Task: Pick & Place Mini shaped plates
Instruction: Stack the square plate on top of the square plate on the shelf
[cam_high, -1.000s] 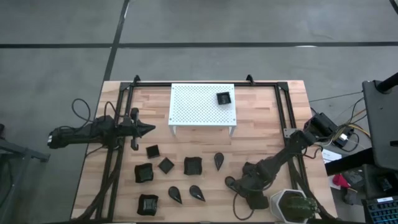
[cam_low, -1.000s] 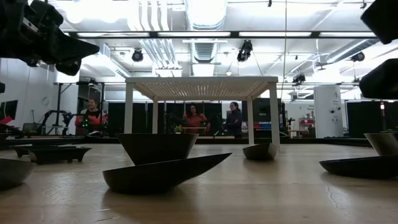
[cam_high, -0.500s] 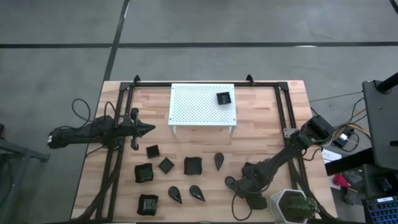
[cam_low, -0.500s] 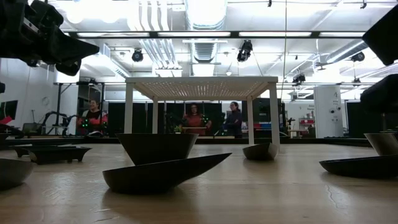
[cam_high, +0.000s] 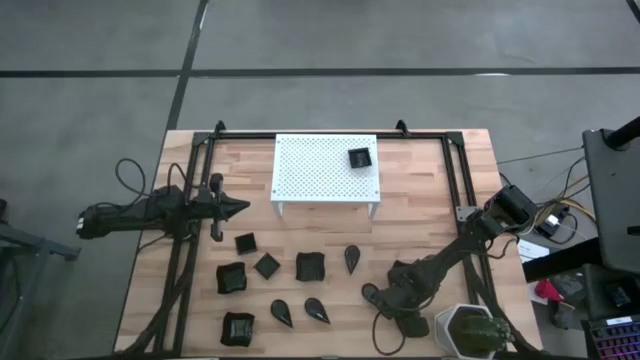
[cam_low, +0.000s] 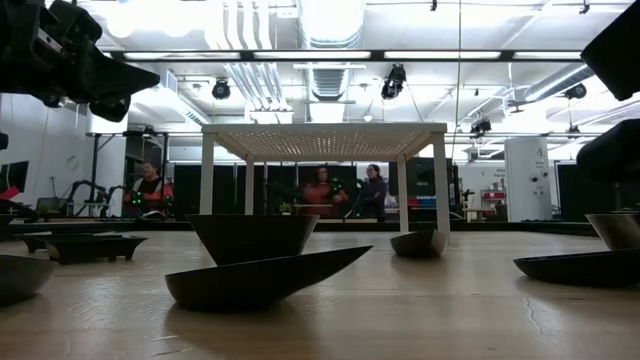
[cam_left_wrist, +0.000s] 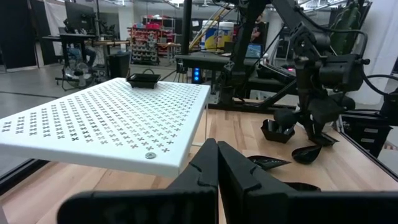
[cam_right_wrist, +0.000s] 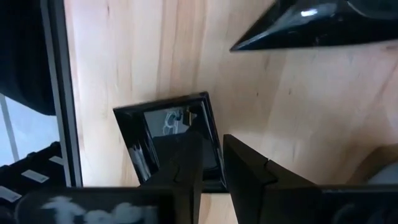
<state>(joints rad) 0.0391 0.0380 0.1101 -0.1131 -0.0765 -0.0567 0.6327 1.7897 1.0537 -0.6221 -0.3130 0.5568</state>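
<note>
The right gripper (cam_right_wrist: 210, 163) is low over the front right part of the wooden surface (cam_high: 420, 190), just beside the grey-green hexagonal pot (cam_high: 468, 330). In its wrist view its two dark fingers (cam_right_wrist: 186, 163) stand a narrow gap apart over the rim of a small square plate (cam_right_wrist: 163, 140). One finger is over the dish's hollow and the other at its edge, but it cannot be told whether they have gripped the rim. The pointed end of a teardrop plate (cam_right_wrist: 311, 25) lies near it on the bare wood.

The left gripper (cam_high: 238, 208) hangs above the left side of the surface, its fingers pressed together and holding nothing, pointing toward the white perforated stand (cam_high: 310, 170).

One small square dish (cam_high: 359, 157) sits on the stand's top near its back right corner; the rest of that top is bare. The other black dishes lie empty on the wood in front of the stand:
- a small square (cam_high: 245, 242)
- a diamond-turned square (cam_high: 266, 265)
- two bigger raised-rim squares (cam_high: 310, 266) and (cam_high: 231, 278)
- another square at the front left (cam_high: 237, 327)
- teardrops (cam_high: 352, 258), (cam_high: 283, 312) and (cam_high: 317, 309)

The pot holds something dark green; what it is cannot be made out. In the low view three people (cam_low: 322, 190) stand in the room far behind the stand.
</note>
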